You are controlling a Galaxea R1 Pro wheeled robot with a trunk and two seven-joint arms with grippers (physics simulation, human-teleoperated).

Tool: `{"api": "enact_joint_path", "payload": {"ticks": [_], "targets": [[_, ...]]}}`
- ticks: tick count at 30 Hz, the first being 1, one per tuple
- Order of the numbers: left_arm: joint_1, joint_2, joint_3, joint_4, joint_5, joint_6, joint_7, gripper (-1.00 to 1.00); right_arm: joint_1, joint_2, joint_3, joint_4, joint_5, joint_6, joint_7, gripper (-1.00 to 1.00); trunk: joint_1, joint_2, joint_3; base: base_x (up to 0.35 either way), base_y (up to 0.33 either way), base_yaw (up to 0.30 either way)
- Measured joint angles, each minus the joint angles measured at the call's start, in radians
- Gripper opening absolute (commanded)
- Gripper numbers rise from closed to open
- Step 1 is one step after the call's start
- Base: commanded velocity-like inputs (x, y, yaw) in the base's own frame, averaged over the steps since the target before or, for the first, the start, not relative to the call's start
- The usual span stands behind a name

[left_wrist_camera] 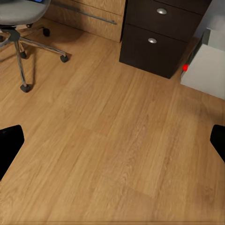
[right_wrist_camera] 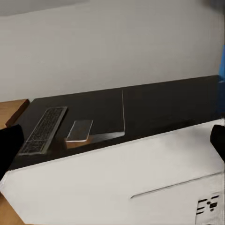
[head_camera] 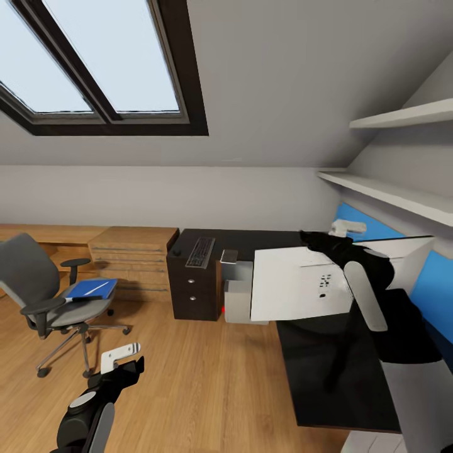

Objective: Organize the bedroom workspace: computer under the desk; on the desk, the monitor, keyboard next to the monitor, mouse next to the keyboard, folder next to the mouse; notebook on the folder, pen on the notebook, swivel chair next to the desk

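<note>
The monitor (head_camera: 296,286) shows its pale grey back (right_wrist_camera: 117,187) over the black desk (head_camera: 327,384). My right gripper (head_camera: 330,234) hangs open just above the monitor's upper edge, black fingertips (right_wrist_camera: 10,145) spread wide. The keyboard (head_camera: 200,251) (right_wrist_camera: 44,127) lies on the desk's far end, with a small dark mouse (head_camera: 177,252) beside it. Under the desk stands the grey computer (head_camera: 240,302) with its red button (left_wrist_camera: 185,67). On the swivel chair (head_camera: 38,283) lies the blue folder (head_camera: 92,289) with the white pen (head_camera: 95,289) on it. My left gripper (head_camera: 123,360) is open over the wood floor (left_wrist_camera: 112,140).
A light wood chest (head_camera: 132,251) stands between the chair and the dark desk drawers (left_wrist_camera: 157,40). Two white shelves (head_camera: 402,189) run along the right wall above a blue back panel (head_camera: 440,277). A dark-framed skylight (head_camera: 107,69) sits in the sloped wall.
</note>
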Motion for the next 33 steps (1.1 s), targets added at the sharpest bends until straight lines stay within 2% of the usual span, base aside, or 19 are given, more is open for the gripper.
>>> {"api": "enact_joint_path", "payload": {"ticks": [3,6,7,9,10,11,12,13,14,15,16,17,19,20,21,26,33], "targets": [[0.0,0.0,0.001,0.001,-0.001,0.0,0.001,1.0,-0.083,0.005,0.0,0.018,-0.001,-0.004,-0.044,1.0,-0.011,0.021,0.009,0.0,0.0,0.0],[0.0,0.001,0.001,0.001,-0.001,0.0,0.001,1.0,-0.155,0.022,0.002,0.064,-0.001,-0.006,-0.069,1.0,-0.019,0.035,0.015,0.0,0.0,0.0],[0.0,0.0,0.001,0.001,-0.001,0.0,0.0,1.0,-0.204,0.036,0.002,0.111,0.0,-0.007,-0.079,1.0,-0.019,0.035,0.015,0.0,0.0,0.0],[0.0,0.0,0.0,0.001,-0.001,0.0,0.0,1.0,-0.26,0.05,0.003,0.171,0.0,-0.008,-0.086,1.0,-0.019,0.035,0.015,0.0,0.0,0.0],[0.0,-0.001,-0.001,0.001,-0.001,0.0,0.0,1.0,-0.314,0.067,0.003,0.24,0.002,-0.009,-0.09,1.0,-0.019,0.035,0.015,0.0,0.0,0.0],[0.0,-0.001,-0.001,0.001,-0.001,-0.001,0.0,1.0,-0.371,0.088,0.003,0.317,0.004,-0.011,-0.093,1.0,-0.019,0.035,0.015,0.0,0.0,0.0],[0.0,-0.001,-0.002,0.002,-0.001,-0.001,0.0,1.0,-0.483,0.137,0.003,0.478,0.011,-0.018,-0.095,1.0,-0.019,0.035,0.015,0.0,0.0,0.0],[0.0,-0.001,-0.001,0.002,0.0,-0.001,-0.001,1.0,-0.548,0.167,0.003,0.573,0.026,-0.021,-0.095,1.0,-0.019,0.035,0.015,0.014,0.009,0.0],[0.0,0.0,0.0,0.001,0.0,-0.001,-0.001,1.0,-0.598,0.195,0.005,0.654,0.043,-0.022,-0.096,1.0,-0.019,0.035,0.015,0.043,0.028,0.0],[0.0,0.0,0.001,0.001,0.0,-0.001,-0.002,1.0,-0.619,0.21,0.005,0.691,0.055,-0.022,-0.096,1.0,-0.019,0.035,0.015,0.207,0.144,0.0],[0.0,0.001,0.002,0.001,0.001,-0.001,-0.005,1.0,-0.675,0.272,0.007,0.821,0.105,-0.02,-0.095,1.0,-0.02,0.034,0.015,0.228,0.159,0.0],[0.0,0.001,0.002,0.001,0.001,-0.001,-0.005,1.0,-0.685,0.289,0.008,0.856,0.121,-0.019,-0.094,1.0,-0.02,0.034,0.015,0.242,0.169,0.0],[0.0,0.001,0.002,0.001,0.001,-0.001,-0.005,1.0,-0.691,0.299,0.011,0.909,0.13,-0.021,-0.093,1.0,-0.02,0.034,0.015,0.256,0.178,0.0],[0.0,0.0,-0.002,0.001,0.001,-0.001,-0.005,1.0,-0.696,0.307,0.011,1.028,0.135,-0.031,-0.092,1.0,-0.02,0.034,0.015,0.272,0.177,0.0],[0.0,-0.002,-0.004,0.001,0.001,-0.001,-0.005,1.0,-0.697,0.306,0.009,1.107,0.138,-0.04,-0.092,1.0,-0.019,0.036,0.015,0.274,0.16,0.0],[0.0,-0.002,-0.005,0.001,0.0,-0.001,-0.005,1.0,-0.698,0.307,0.013,1.218,0.141,-0.04,-0.093,1.0,-0.019,0.035,0.015,0.208,0.074,0.0],[0.0,-0.003,-0.005,0.001,0.0,-0.001,-0.003,1.0,-0.699,0.31,0.021,1.296,0.143,-0.019,-0.096,1.0,-0.019,0.035,0.015,0.045,0.01,0.0]]}}
